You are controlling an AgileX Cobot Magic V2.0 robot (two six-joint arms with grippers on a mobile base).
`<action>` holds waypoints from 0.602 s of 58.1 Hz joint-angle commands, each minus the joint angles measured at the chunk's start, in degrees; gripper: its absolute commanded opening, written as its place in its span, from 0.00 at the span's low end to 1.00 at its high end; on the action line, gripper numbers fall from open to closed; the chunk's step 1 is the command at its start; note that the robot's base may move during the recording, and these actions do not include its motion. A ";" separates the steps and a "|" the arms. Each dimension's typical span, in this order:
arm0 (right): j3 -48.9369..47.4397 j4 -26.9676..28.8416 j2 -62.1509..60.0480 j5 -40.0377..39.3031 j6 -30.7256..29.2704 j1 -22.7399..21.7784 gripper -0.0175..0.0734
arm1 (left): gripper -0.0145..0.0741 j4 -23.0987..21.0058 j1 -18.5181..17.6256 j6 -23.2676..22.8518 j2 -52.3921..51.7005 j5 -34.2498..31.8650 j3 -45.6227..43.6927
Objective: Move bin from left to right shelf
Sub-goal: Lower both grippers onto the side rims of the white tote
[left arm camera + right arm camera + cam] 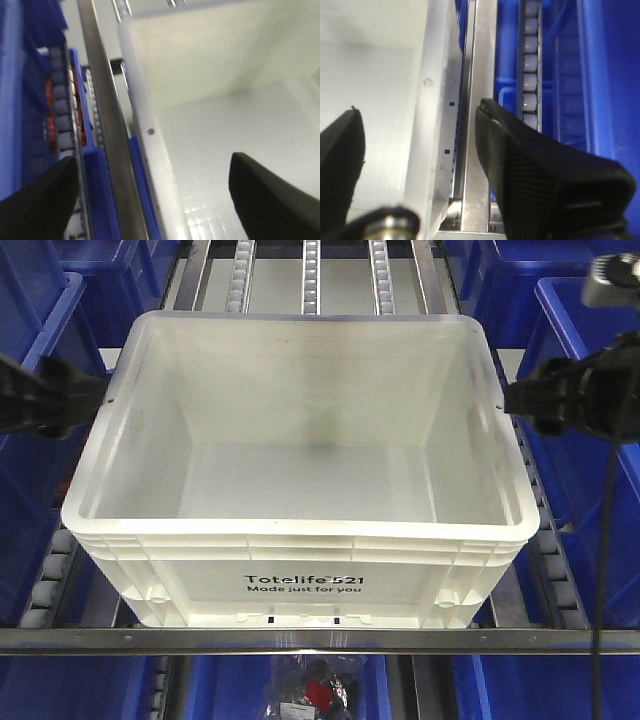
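Both released: left gripper [152, 159] and right gripper [417, 107] have jaws spread wide, each still beside the bin [300, 570], above and outside its side rim. Arms come in slanting down from above the rim. Bin sits upright on the shelf [320, 640], just behind its front bar, blue totes [590, 350] either side. Only the front view shows the print; only the wrist views show the rim lined up between the fingers.

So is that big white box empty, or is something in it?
Empty. The front view looks down at a slant into the bin: its bare white floor and inner walls show, with nothing lying inside.
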 commanded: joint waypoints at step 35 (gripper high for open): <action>-20.18 -0.87 18.85 10.13 2.08 0.00 0.69 | 0.82 3.56 -0.31 -7.92 23.15 11.98 -22.51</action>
